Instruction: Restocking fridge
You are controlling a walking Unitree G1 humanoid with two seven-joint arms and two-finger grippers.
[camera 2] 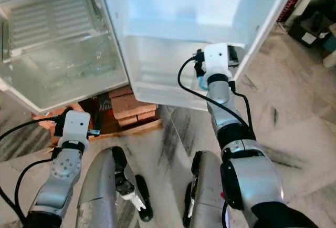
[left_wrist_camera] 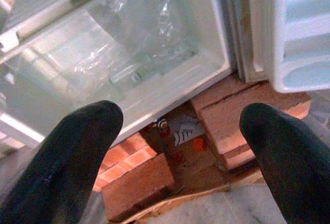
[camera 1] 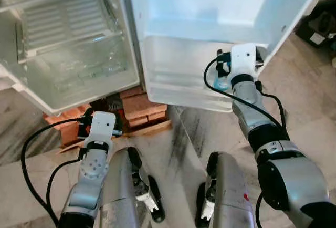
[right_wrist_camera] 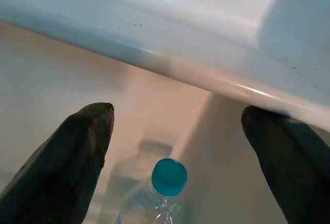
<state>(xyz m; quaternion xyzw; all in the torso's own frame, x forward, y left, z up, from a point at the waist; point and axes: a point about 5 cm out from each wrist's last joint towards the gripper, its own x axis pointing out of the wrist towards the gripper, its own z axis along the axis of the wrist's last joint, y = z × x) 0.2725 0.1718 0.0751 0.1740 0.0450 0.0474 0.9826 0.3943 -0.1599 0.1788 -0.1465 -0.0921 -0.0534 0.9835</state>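
Legs of the robot stand nearest, on a marbled floor, facing an open fridge raised on bricks. To the right, the fridge door swings wide, with its lowest door bin facing the robot.

Right gripper: raised at the right end of the door bin, fingers spread wide and grasping nothing. A bottle with a teal cap stands upright in the bin, just below and between the spread fingers without visibly touching them.

Left gripper: held low at near left, in front of the bricks, fingers likewise spread and empty.

Progress, as judged: one bottle appears placed in the door bin, so a first item seems stocked. The wire shelf and the clear drawer inside the fridge hold no visible goods, so most of the restocking seems left to do. No further stock can be seen near the robot.

Views compared: the right wrist view gives the cap and the bin's rim closely; in the head views the bottle is a faint blue patch behind the wrist. The left wrist view reveals small debris in the gap between the bricks.
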